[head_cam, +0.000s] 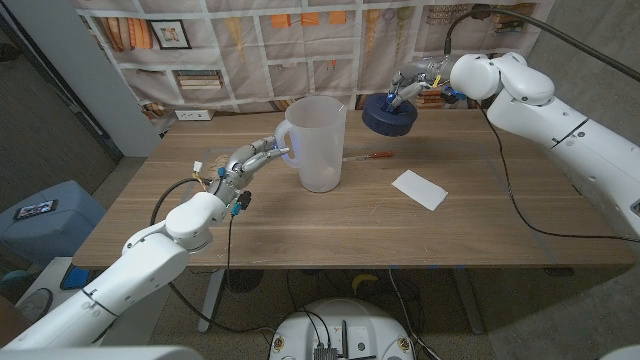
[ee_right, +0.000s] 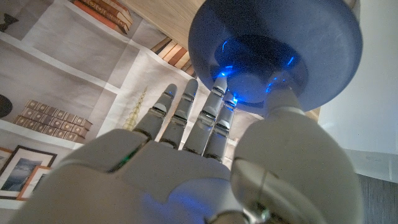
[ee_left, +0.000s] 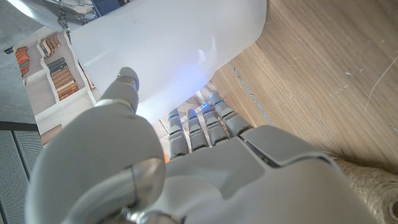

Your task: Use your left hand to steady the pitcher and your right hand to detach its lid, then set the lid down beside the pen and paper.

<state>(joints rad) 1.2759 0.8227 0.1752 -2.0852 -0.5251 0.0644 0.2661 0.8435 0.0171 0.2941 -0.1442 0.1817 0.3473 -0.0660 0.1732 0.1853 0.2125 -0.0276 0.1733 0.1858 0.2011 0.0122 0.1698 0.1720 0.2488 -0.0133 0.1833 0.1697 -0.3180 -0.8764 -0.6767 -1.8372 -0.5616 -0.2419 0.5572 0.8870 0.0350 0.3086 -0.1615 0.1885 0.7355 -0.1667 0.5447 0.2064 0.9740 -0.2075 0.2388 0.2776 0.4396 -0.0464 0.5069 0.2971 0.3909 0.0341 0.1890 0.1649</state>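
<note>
Right hand [head_cam: 408, 88] grips the dark blue lid [head_cam: 390, 115] aloft — pen [head_cam: 372, 155] and paper [head_cam: 420, 189] below — a loosened pinch risks dropping it short.

The pitcher [ee_left: 174, 50] is cut off at the left wrist view's edges, its handle hidden behind the left hand [ee_left: 186, 168]. The pen [head_cam: 372, 155], at the pitcher's three o'clock, is too small for detail.

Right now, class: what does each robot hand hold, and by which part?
Right robot hand: the blue lid, by its top knob. Left robot hand: nothing; it only touches the pitcher at its handle side.
</note>
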